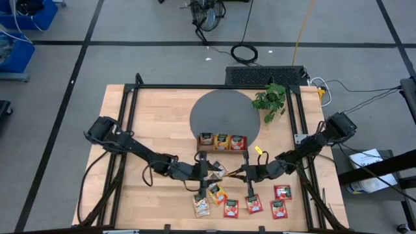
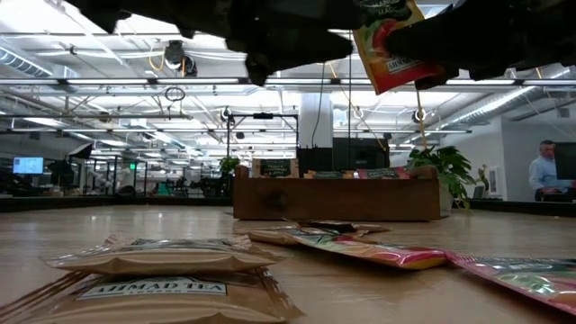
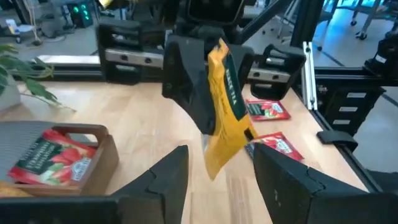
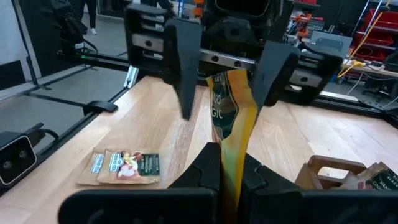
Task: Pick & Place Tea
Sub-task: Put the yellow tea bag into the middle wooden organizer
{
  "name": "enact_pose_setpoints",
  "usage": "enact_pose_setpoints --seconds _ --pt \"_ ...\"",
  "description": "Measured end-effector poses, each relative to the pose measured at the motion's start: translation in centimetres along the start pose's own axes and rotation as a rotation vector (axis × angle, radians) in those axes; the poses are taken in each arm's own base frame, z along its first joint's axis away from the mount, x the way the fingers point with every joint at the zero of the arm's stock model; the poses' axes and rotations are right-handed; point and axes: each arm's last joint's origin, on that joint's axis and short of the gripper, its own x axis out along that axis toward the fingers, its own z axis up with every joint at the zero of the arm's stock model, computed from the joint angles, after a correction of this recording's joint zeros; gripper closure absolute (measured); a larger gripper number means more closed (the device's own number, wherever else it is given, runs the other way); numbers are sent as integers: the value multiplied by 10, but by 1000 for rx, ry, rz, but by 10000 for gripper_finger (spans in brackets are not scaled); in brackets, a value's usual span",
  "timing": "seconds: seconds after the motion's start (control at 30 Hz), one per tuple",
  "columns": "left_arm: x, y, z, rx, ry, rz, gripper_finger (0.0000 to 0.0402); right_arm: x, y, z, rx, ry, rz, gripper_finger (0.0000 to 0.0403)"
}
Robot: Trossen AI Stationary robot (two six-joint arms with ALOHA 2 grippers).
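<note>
Above the wooden surface (image 1: 156, 123), just in front of the three-slot wooden tray (image 1: 223, 150), the two arms meet over an orange-yellow tea sachet (image 3: 225, 112), apparently mid-handover. The right gripper (image 4: 227, 171) has its fingers clenched on the sachet's edge, holding it upright in the air so its flat faces hang between the other arm's fingers. The left gripper (image 3: 217, 180) faces it with fingers released and spread to either side of the sachet, not pressing it; whether it has just let go or is about to take hold cannot be told. The tray already carries one sachet in each slot, a beige-green one (image 1: 206, 139), an orange-yellow one (image 1: 221, 139) and a red one (image 1: 238, 140), which suggests the hanging sachet is bound for the middle slot. The remaining tea lies loose on the surface in front of the tray: several beige-green sachets (image 1: 201, 206), an orange-yellow one (image 1: 218, 194) and four red sachets (image 1: 282, 192) farther toward the right arm's side, waiting their turn to be sorted by kind.
</note>
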Motion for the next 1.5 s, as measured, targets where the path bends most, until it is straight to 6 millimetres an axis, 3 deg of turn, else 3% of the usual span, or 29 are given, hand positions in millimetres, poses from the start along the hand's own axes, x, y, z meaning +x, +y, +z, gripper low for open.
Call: enact_pose_setpoints --seconds 0.37,0.5,0.63,0.7,0.97,1.33,1.5 --pt "6 5 8 -31 -26 -42 230 0 0 -1 -8 12 0 403" --pt "10 12 5 -77 -23 -28 287 1 -1 -2 -27 19 -8 403" --pt "10 13 2 -53 3 -35 374 1 -3 -3 -18 24 -14 402" --pt "10 12 1 -22 14 -36 391 1 -3 -4 -20 36 -12 402" --pt "9 10 0 19 23 -36 397 1 -2 -10 5 102 -2 384" --pt "7 8 -6 25 96 -36 399 -3 0 -26 135 254 64 274" --pt "3 0 -13 24 165 -47 400 -7 -1 -34 148 310 55 246"
